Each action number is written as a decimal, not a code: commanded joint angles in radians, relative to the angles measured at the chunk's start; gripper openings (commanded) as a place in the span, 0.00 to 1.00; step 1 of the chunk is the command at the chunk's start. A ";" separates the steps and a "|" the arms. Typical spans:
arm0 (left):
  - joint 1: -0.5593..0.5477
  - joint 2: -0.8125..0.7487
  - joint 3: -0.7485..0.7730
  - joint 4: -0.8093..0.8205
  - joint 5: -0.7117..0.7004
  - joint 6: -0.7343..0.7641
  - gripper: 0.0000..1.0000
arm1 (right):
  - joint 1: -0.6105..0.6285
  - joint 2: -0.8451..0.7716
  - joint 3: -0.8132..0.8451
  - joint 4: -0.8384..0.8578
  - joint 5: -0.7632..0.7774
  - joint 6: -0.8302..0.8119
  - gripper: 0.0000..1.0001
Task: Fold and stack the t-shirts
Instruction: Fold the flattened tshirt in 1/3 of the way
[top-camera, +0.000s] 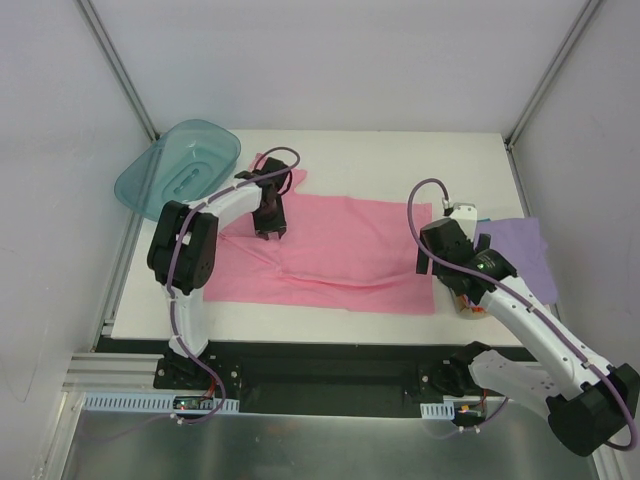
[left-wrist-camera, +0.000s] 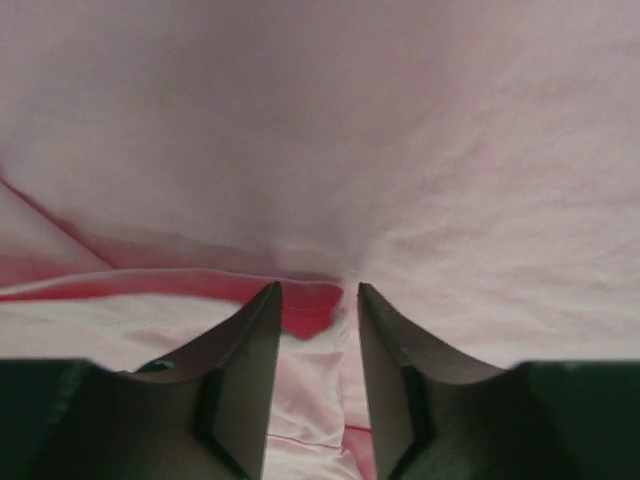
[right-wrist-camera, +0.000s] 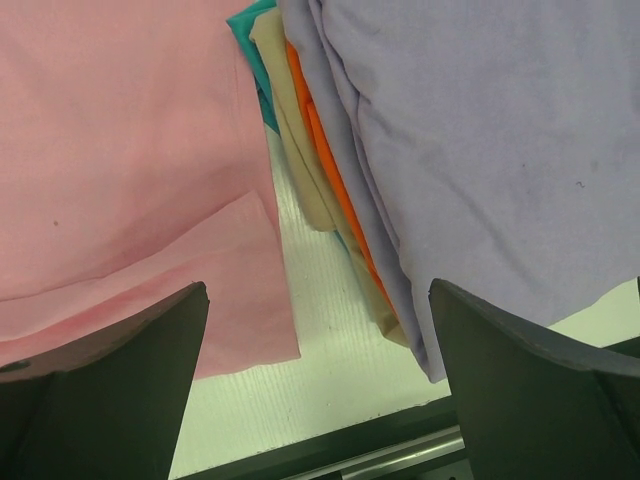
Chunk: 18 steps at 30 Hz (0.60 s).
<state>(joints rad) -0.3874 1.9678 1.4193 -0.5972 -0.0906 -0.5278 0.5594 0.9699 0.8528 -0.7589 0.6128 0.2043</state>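
Bubblegum-pink cloth t-shirt (top-camera: 340, 250): soft, matt, creased. Folded lavender cloth tee (right-wrist-camera: 480, 130): matt, smooth. Translucent teal plastic tub (top-camera: 180, 165), far-left corner: glossy, smooth. White tabletop (right-wrist-camera: 330, 350): matt, finely ribbed.

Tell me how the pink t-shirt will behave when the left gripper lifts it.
Probably floppy: the pink t-shirt lies flat with soft creases gathering at the left gripper, so it should drape and sag. Likely light, being thin cloth; its far side may drag on the table.

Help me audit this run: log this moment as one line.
left fingers closing on pink t-shirt | right fingers open, beside folded stack | fold unfinished
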 joint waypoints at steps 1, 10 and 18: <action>-0.018 0.013 0.036 -0.053 -0.028 0.035 0.31 | -0.010 -0.027 -0.006 0.018 0.018 -0.022 0.96; -0.021 0.011 0.036 -0.081 -0.009 0.052 0.00 | -0.023 -0.045 -0.024 0.039 0.022 -0.042 0.96; -0.067 -0.026 0.081 -0.079 -0.035 0.141 0.00 | -0.030 -0.033 -0.037 0.053 0.018 -0.049 0.96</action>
<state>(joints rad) -0.4118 1.9812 1.4353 -0.6456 -0.0906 -0.4660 0.5339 0.9432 0.8196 -0.7361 0.6155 0.1719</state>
